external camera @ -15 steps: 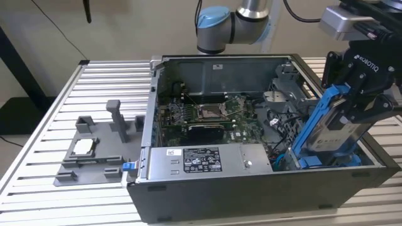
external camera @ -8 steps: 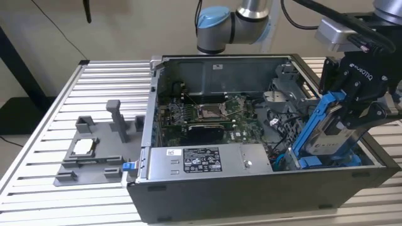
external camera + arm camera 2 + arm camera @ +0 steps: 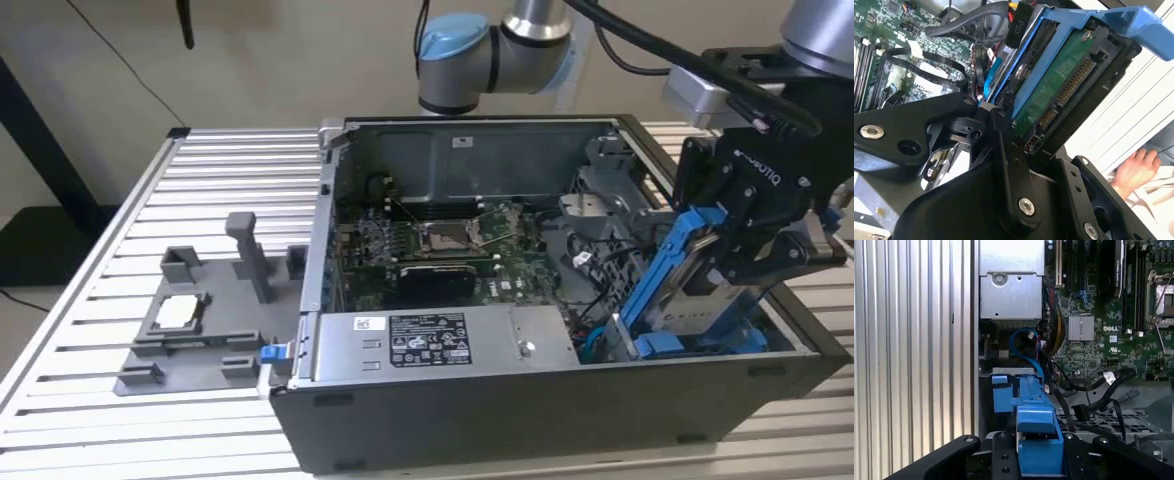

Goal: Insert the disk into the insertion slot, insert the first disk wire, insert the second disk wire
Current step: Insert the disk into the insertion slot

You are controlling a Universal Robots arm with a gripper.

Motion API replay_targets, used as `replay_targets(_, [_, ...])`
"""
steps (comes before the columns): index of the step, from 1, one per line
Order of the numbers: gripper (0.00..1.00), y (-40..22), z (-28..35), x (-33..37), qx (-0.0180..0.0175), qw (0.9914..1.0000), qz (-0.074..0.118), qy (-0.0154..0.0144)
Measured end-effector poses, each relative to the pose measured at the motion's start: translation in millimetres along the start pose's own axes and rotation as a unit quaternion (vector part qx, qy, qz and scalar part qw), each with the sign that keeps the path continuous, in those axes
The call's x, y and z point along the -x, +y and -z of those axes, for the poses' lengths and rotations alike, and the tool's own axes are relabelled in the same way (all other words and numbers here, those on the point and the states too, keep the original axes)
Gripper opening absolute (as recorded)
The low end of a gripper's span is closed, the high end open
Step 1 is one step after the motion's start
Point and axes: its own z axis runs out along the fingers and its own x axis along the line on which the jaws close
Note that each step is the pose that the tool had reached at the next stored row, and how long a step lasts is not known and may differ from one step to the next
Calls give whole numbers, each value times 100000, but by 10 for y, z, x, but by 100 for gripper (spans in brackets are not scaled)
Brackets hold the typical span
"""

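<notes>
step: seating disk [image 3: 697, 305] | fingers [image 3: 1006, 165] clamped on disk (tilted, frame's lower right) | advice: square bracket [image 3: 663, 262] with insertion slot [image 3: 654, 347] before pushing

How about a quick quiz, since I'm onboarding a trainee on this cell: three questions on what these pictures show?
1. True or false: the gripper is shut on the disk, which is steeply tilted rather than lying flat.
2. What lies on the grey tray? A) a small square chip B) a coiled cable C) a screwdriver
3. Fill in: in the exterior view, the disk is held at the ____ end of the open computer case.
Key: 1 true; 2 A; 3 right.
</notes>
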Motion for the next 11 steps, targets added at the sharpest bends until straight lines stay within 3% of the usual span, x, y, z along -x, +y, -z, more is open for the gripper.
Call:
replay_targets(9, [33,0,-8,0,-8,100000,5,-12])
replay_targets(11, [40,1,-8,0,-2,100000,2,-15])
